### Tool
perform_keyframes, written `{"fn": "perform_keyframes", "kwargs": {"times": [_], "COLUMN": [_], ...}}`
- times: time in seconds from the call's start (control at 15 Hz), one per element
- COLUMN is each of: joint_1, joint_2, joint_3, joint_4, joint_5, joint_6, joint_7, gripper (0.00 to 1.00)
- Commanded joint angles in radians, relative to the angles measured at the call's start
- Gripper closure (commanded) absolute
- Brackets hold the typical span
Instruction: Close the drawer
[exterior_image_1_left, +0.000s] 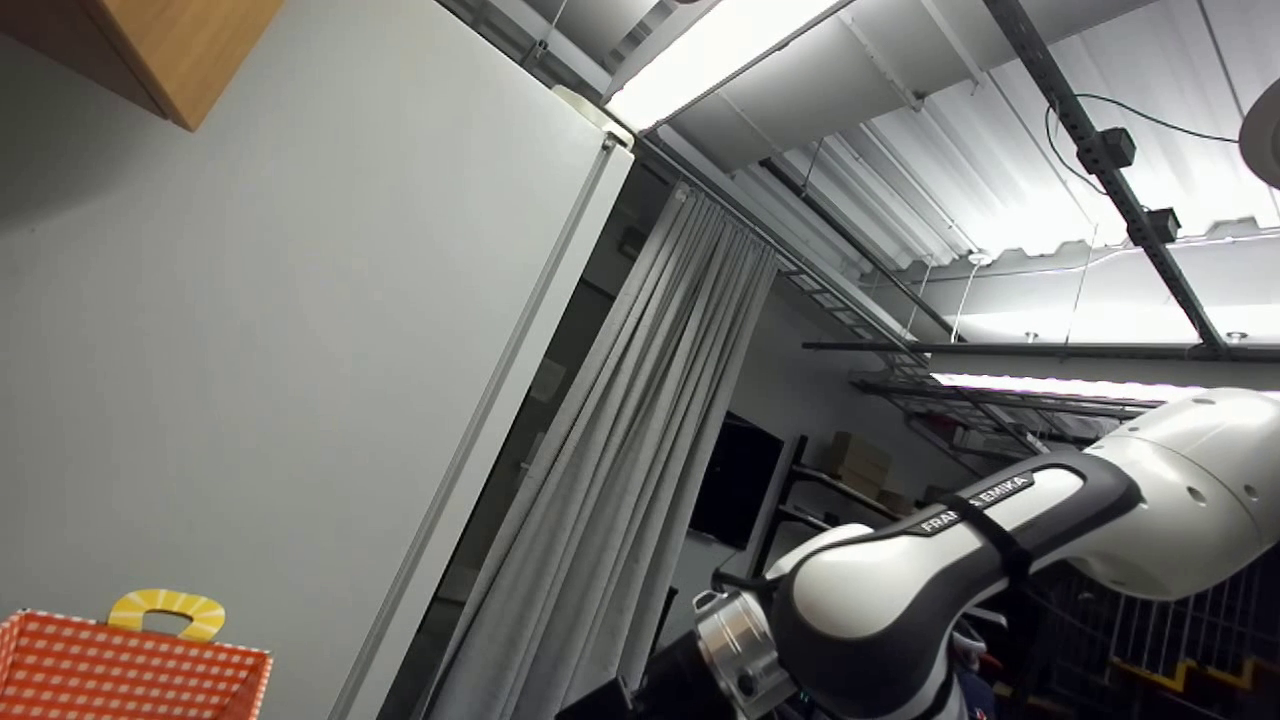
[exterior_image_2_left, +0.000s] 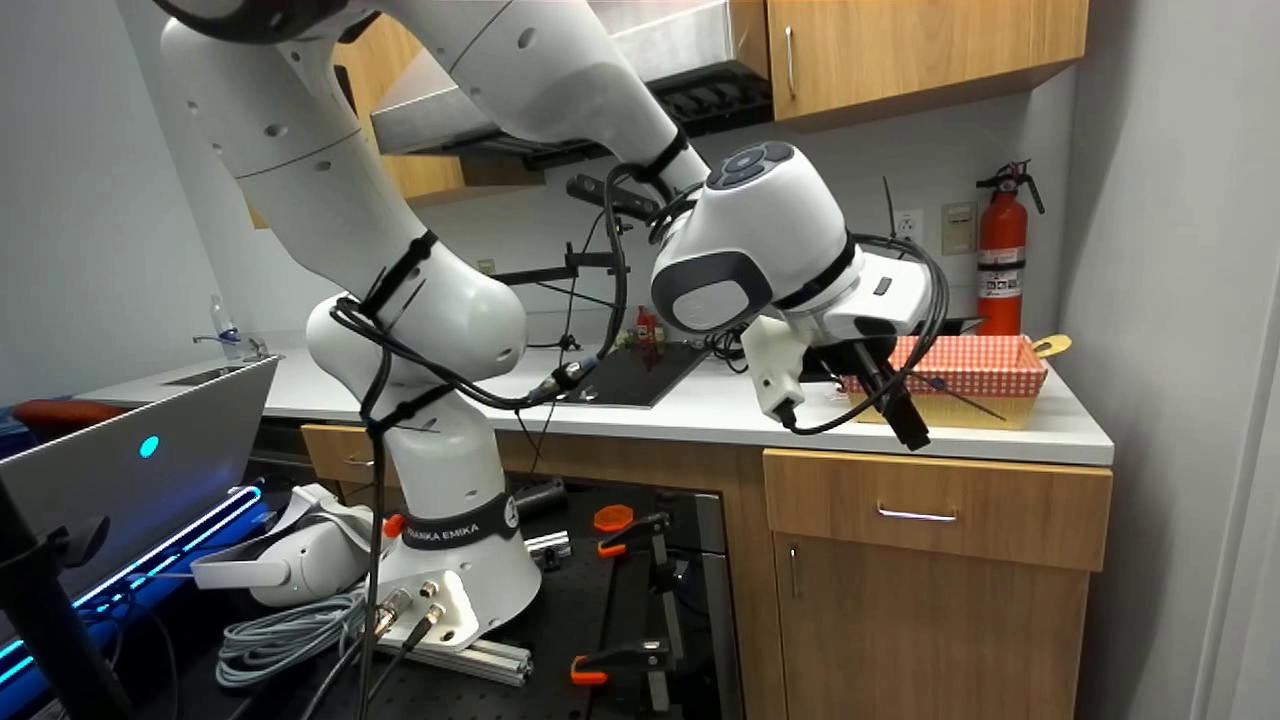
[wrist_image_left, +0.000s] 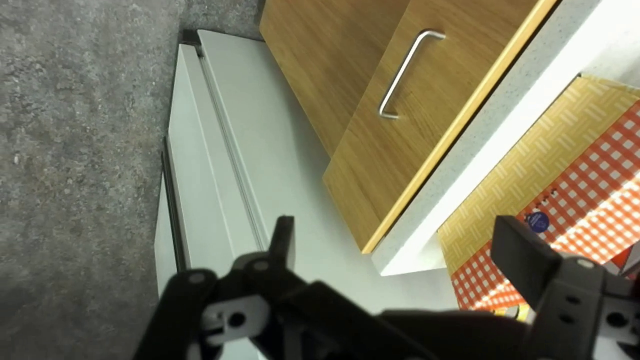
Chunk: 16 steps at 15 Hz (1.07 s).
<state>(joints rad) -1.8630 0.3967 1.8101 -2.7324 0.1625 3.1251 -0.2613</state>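
Observation:
The wooden drawer (exterior_image_2_left: 1020, 510) is under the counter's right end in an exterior view, with a metal handle (exterior_image_2_left: 917, 517). Its front stands slightly proud of the cabinet door below. The drawer front (wrist_image_left: 450, 65) and its handle (wrist_image_left: 404, 75) also show in the wrist view, with a dark gap between the front's top edge and the counter. My gripper (exterior_image_2_left: 908, 428) hangs in front of the counter edge, just above the drawer front in the picture. In the wrist view my gripper (wrist_image_left: 393, 222) has its fingers wide apart with nothing between them. The drawer's inside is not visible.
A red-checked basket (exterior_image_2_left: 970, 368) sits on the counter (exterior_image_2_left: 1075, 425) behind the gripper; it also shows in the wrist view (wrist_image_left: 595, 185). A fire extinguisher (exterior_image_2_left: 1002, 255) stands behind it. A grey wall (exterior_image_2_left: 1170, 400) bounds the right side. Cables loop around the wrist.

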Motion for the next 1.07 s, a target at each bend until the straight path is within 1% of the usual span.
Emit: {"fn": "perform_keyframes", "kwargs": {"times": [0.0,0.27,0.47,0.53,0.67,1.0], "joint_1": [-0.119,-0.196,-0.236,-0.188,-0.204,-0.205], "joint_2": [0.028,0.038,0.046,0.021,0.024,0.026], "joint_3": [0.08,0.138,0.172,0.139,0.152,0.153], "joint_4": [-0.01,-0.016,-0.019,-0.01,-0.012,-0.013], "joint_5": [-0.048,-0.077,-0.084,-0.057,-0.057,-0.057], "joint_6": [-0.037,-0.063,-0.085,-0.058,-0.065,-0.065], "joint_7": [-0.026,-0.024,-0.019,-0.007,-0.007,-0.007], "gripper": [0.0,0.0,0.0,0.0,0.0,0.0]}}
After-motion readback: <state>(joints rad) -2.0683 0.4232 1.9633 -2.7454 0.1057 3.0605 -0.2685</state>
